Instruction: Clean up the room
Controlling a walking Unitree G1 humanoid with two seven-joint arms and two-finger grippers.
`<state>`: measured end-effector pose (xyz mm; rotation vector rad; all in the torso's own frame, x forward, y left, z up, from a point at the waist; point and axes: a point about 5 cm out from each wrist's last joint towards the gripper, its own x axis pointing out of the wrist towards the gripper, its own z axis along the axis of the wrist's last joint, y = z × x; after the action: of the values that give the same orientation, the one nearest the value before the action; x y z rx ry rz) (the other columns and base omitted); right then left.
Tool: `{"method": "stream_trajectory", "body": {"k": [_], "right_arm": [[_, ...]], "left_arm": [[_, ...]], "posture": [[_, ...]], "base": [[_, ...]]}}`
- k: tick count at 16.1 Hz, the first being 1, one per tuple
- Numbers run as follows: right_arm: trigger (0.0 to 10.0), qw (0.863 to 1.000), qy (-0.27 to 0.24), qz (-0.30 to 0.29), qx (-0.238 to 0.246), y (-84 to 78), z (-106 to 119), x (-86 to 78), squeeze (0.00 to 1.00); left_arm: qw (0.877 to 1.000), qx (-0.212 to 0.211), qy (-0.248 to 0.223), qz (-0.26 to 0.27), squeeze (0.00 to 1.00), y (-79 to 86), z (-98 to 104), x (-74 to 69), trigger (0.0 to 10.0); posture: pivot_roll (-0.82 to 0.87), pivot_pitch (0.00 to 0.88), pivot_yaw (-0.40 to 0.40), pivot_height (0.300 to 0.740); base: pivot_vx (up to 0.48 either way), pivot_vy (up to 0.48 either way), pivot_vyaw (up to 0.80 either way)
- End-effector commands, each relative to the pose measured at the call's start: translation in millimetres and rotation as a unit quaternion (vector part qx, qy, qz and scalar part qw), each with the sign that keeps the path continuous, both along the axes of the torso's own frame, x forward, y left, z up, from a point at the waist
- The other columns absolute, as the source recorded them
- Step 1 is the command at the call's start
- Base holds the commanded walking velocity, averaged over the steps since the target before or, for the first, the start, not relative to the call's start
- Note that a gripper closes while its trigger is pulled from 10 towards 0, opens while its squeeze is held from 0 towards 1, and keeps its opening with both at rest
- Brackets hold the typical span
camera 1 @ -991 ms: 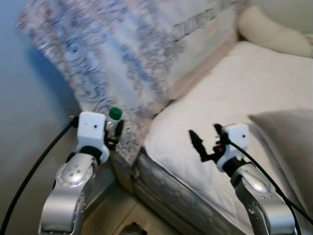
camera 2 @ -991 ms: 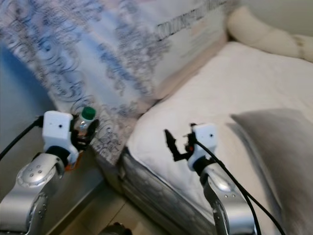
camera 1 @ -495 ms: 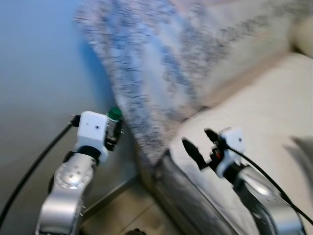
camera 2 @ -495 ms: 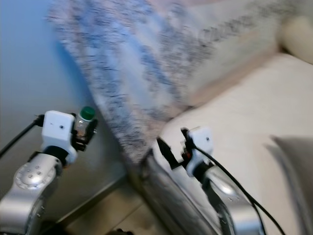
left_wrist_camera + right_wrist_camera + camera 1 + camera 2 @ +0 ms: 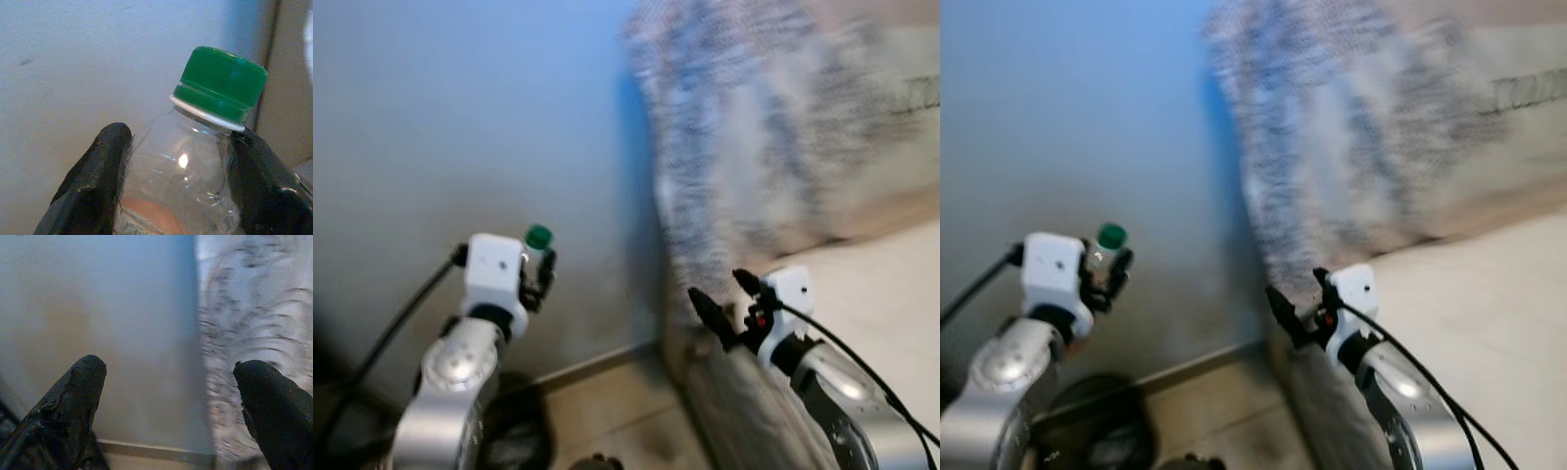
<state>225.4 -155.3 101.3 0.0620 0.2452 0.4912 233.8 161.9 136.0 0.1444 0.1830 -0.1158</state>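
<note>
In your blurred head views, the left gripper (image 5: 540, 269) is raised before the plain grey-blue wall (image 5: 460, 147), pinching a clear plastic bottle with a green screw cap (image 5: 537, 238). The right gripper (image 5: 724, 302) hangs empty, fingers spread, beside the patterned blue-and-white pillow (image 5: 773, 147).

Your left wrist view shows both black fingers (image 5: 93, 181) clamped on the bottle's shoulders.

In your right wrist view the fingers (image 5: 68, 401) stand wide apart, facing wall and pillow.

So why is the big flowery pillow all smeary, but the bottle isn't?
In both eye views the patterned pillow is smeared by motion blur. In the left wrist view the bottle, clamped in the left gripper, looks sharp, with a small glare spot. The right wrist view blurs the pillow too.
</note>
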Motion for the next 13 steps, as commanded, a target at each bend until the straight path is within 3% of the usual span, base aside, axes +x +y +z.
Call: {"method": "stream_trajectory", "body": {"k": [1,7,12,13], "right_arm": [[10.0,1.0,-0.006,0.004,-0.001,2.2,1,2.1,0.0],[10.0,1.0,0.003,0.01,-0.003,6.9,-6,7.8,0.0],[10.0,0.999,0.003,0.02,-0.03,6.5,-10,8.0,0.0],[10.0,0.999,0.004,0.019,-0.027,6.1,-10,8.9,0.0]], "left_arm": [[1.0,0.011,-0.008,0.005,0.0,4.2,2,3.0,10.0],[1.0,0.012,-0.022,0.001,0.0,3.0,7,6.0,10.0],[1.0,0.008,-0.015,-0.002,0.0,0.2,2,1.2,10.0],[1.0,0.008,-0.015,-0.002,0.0,0.2,2,1.3,10.0]], "posture": [[0.0,0.0,0.061,0.74],[0.03,0.0,0.044,0.74],[0.04,0.0,0.029,0.74],[0.04,0.0,0.025,0.74]], "base": [[0.0,0.0,0.8],[0.0,0.0,0.8],[0.277,0.0,0.8],[0.285,0.0,0.0]]}}
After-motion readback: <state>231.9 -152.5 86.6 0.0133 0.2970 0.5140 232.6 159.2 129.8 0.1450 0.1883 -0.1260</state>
